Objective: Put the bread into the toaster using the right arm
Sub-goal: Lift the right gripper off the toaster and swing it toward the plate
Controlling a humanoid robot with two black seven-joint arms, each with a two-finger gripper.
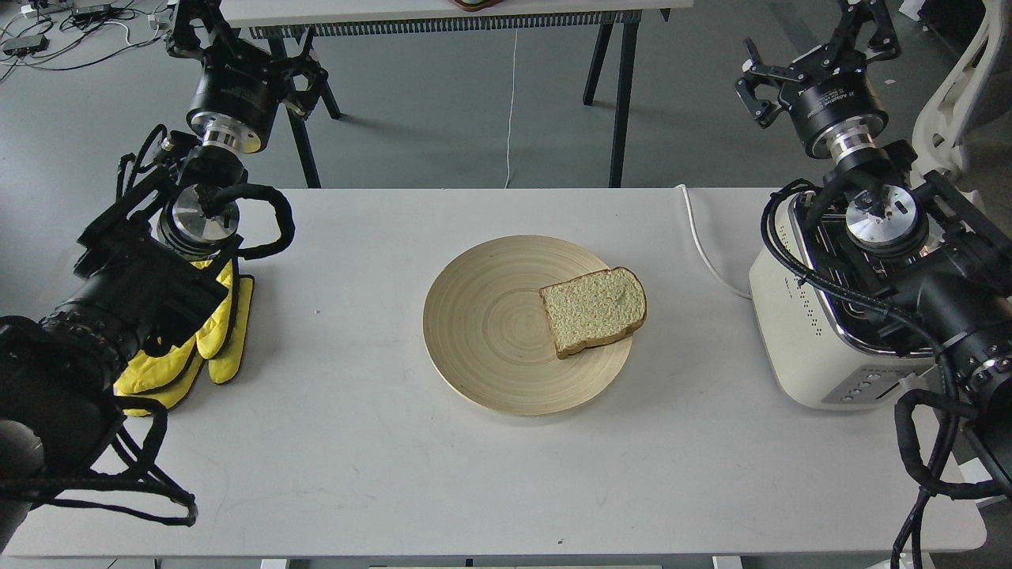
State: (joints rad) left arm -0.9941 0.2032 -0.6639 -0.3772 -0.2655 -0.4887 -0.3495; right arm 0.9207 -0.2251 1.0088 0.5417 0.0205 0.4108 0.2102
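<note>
The bread point(594, 310), a single slice with pale crumb and brown crust, lies flat on the right side of a round wooden plate point(482, 316) at mid-table. At the table's right edge stands the cream-white toaster point(798, 340), its chrome top and slots largely covered by my right arm. The right gripper point(866, 28) is raised high above and behind the toaster, far from the bread; its fingers are dark and indistinct. Over the floor at the top left, the left gripper point(194, 28) is raised too, partly cut off by the frame edge. Neither gripper visibly holds anything.
Yellow gloves point(202, 340) lie on the table's left side under my left arm. The toaster's white cord point(704, 245) runs across the table to the back edge. Behind the table stand another table's black legs point(621, 103) and a white chair point(961, 95).
</note>
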